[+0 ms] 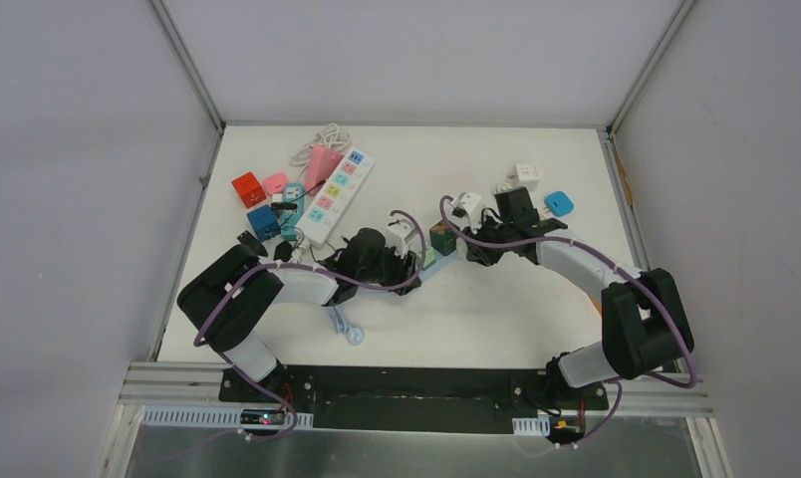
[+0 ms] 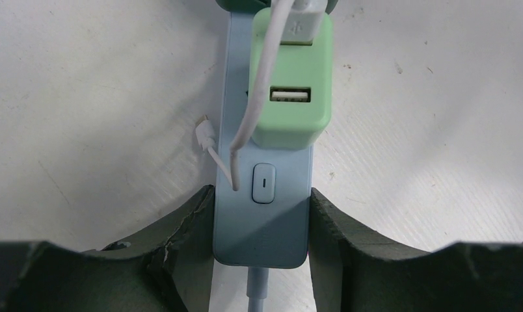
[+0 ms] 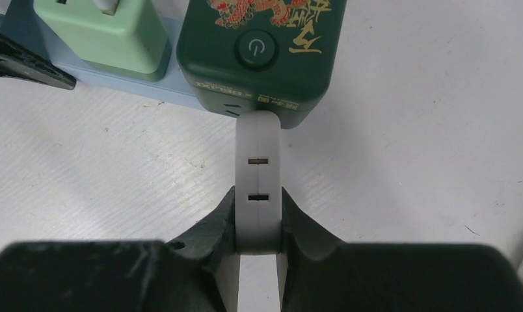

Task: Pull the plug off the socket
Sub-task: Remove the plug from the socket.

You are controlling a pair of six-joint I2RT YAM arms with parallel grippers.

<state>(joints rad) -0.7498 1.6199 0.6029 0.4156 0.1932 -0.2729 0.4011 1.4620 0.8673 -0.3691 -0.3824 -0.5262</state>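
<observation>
A dark green cube socket (image 3: 262,52) with a power button and gold lettering sits on a light blue power strip (image 2: 262,221), next to a light green USB adapter (image 2: 290,91). A white plug (image 3: 259,182) butts against the cube's near side. My right gripper (image 3: 259,240) is shut on this white plug, one finger on each flat side. My left gripper (image 2: 262,244) is shut on the button end of the blue strip. In the top view the left gripper (image 1: 397,261) and the right gripper (image 1: 471,244) flank the green cube (image 1: 442,237) at mid-table.
A long white power strip (image 1: 335,197) with coloured sockets lies at the back left, with a red cube (image 1: 247,187), a blue cube (image 1: 263,221) and pink pieces (image 1: 322,159). A white adapter (image 1: 526,175) and a blue one (image 1: 559,203) lie at the back right. A loose light blue cable (image 1: 347,324) lies near the front.
</observation>
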